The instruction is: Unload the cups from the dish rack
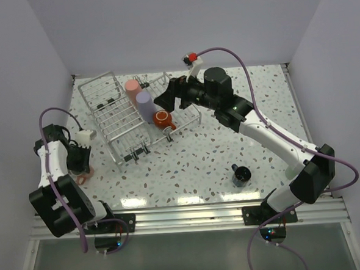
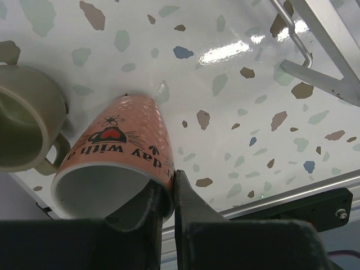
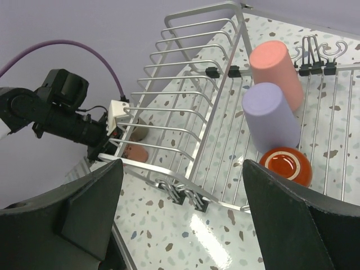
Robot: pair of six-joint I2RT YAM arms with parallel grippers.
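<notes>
Pinching the rim of a printed salmon cup (image 2: 121, 146), the left gripper (image 2: 170, 188) has its jaws narrow. The cup sits tilted on the white, terrazzo-speckled tabletop (image 1: 199, 152), just beside a beige cup (image 2: 25, 121). Over the dish rack (image 1: 108, 112), the right gripper (image 3: 183, 185) hovers with jaws spread wide. The rack holds a pink tumbler (image 1: 132, 88), a lavender tumbler (image 1: 145, 103) and an orange-red cup (image 1: 162, 119). Pale walls (image 1: 173, 25) enclose three sides.

Dish rack (image 1: 105, 109) holds 3, bottoms up: pink cup (image 1: 132, 88), lavender cup (image 1: 145, 103), orange-red cup (image 1: 163, 119).
</notes>
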